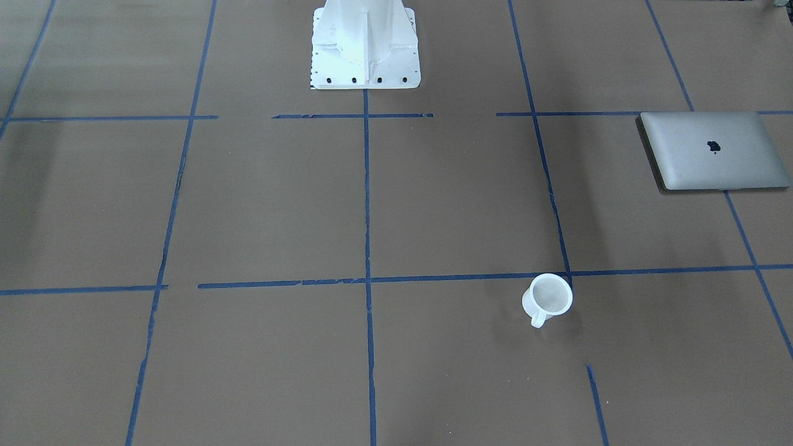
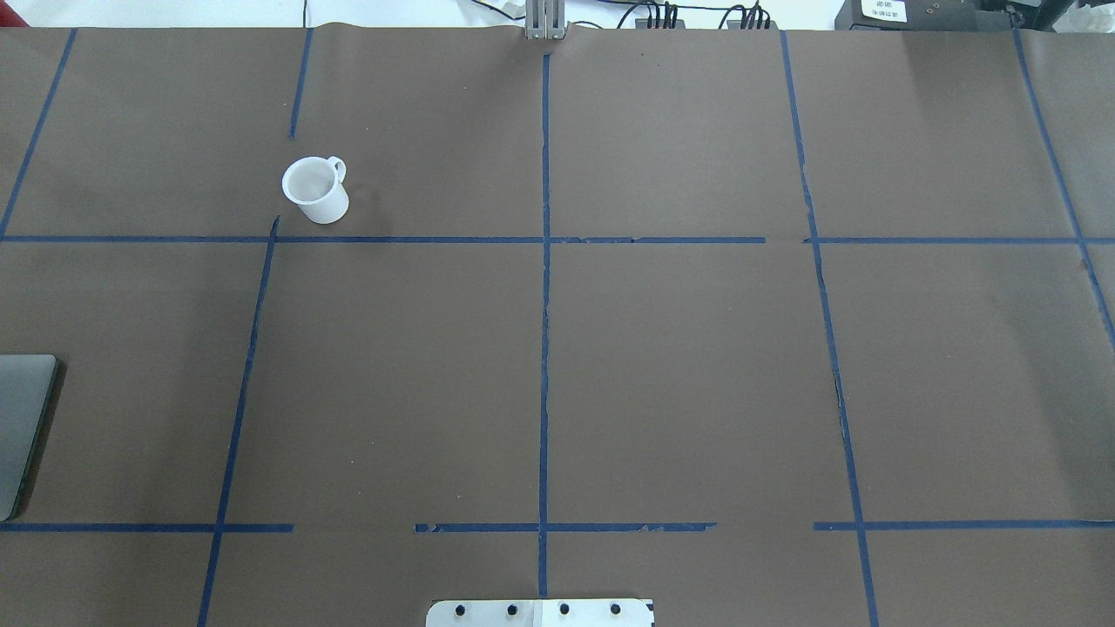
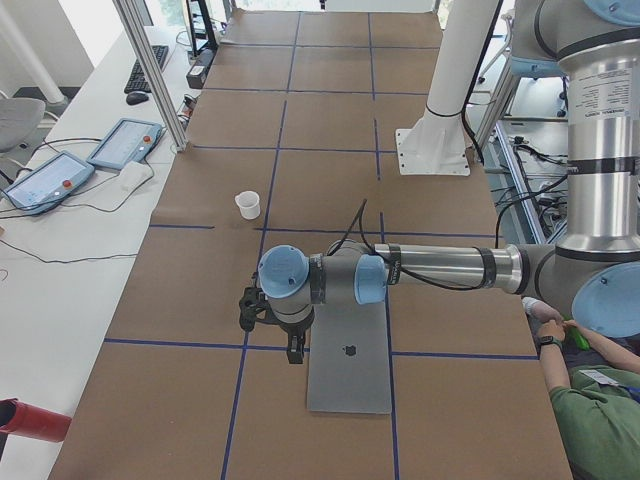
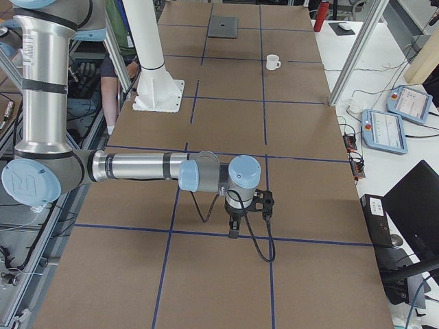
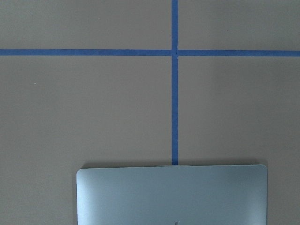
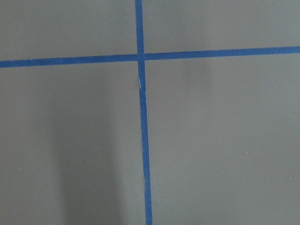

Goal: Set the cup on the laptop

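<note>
The small white tapered cup (image 2: 315,190) stands upright on the brown paper-covered table (image 2: 697,366), rim up, with its loop handle turned away from the robot. It sits on the robot's left half, on the far side, just beyond a blue tape line. An upright cup with an open rim gives a tool either the wall or the handle to take.

The thin silver-grey laptop (image 1: 712,150) lies closed and flat near the table's left end, closer to the robot and well apart from the cup. Its shut lid, logo up, makes a broad level landing place, so the cup should sit steadily once set there.

The left tool (image 3: 252,310) hangs above the table just beside the laptop, pointing down; its wrist camera catches the laptop's edge at the bottom of its view. The right tool (image 4: 234,219) hangs over a tape crossing on the other half, far from both things. Both tools are wide open.

Neither tool touches the cup, so the task looks unstarted. The left arm seems the natural one to reach for it.
</note>
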Robot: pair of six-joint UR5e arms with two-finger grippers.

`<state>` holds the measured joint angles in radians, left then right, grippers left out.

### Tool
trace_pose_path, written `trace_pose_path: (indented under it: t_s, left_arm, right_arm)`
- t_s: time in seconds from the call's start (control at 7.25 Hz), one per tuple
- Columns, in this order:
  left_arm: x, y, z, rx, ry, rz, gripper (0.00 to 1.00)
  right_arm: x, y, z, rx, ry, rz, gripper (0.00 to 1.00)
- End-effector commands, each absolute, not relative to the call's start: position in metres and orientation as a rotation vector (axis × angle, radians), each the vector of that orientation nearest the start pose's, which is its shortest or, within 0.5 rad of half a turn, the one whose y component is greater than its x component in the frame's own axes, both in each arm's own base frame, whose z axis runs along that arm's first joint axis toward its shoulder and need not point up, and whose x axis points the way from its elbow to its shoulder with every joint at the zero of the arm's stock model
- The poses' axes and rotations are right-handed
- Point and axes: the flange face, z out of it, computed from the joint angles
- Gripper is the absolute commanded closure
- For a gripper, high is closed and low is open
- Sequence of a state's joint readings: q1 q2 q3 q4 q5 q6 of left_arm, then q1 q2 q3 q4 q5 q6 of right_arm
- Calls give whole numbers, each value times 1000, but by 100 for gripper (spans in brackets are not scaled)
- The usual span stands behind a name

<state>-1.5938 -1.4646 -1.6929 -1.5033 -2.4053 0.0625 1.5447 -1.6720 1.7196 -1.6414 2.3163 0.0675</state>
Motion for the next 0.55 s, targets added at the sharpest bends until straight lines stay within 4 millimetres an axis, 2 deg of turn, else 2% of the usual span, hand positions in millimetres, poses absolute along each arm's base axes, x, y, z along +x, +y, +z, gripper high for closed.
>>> trace_pose_path:
  t_s: [0.0,0.28,0.41]
  left_arm:
    - [-72,-444,648,19,814,50,0]
    - [-70,-468,620,67,802,63,0]
    - [-67,-491,594,93,801,42,0]
  right_arm:
    - [54,-448,642,-57,-744,50,0]
    - [54,-448,642,-57,-744,48,0]
    - [54,-448,642,-57,-744,48,0]
